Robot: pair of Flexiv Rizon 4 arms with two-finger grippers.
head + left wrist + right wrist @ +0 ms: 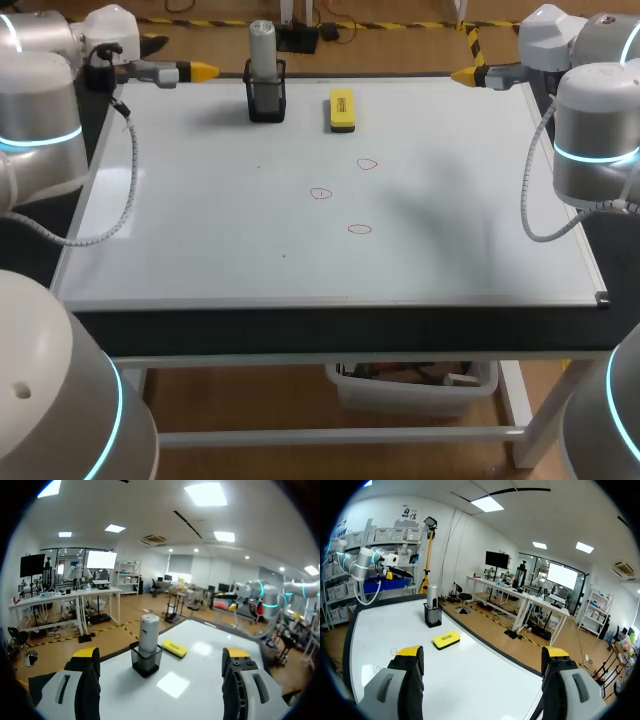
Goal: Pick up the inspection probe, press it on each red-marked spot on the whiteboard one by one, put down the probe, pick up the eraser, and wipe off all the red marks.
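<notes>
Whiteboard (200, 230) bears the probe (262, 50), seemingly in a holder (266, 106), at eleven o'clock; left hand (162, 653) and right hand (482, 651) spread.

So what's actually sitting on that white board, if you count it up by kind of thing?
1 grey probe
1 black holder, with the probe standing in it
1 yellow eraser
3 red marks, drawn as small rings
Total: 6

The probe (261, 45), upright in its holder (266, 102), and the eraser (342, 110) sit near the whiteboard's (200, 235) far edge. A gap separates them.
</notes>
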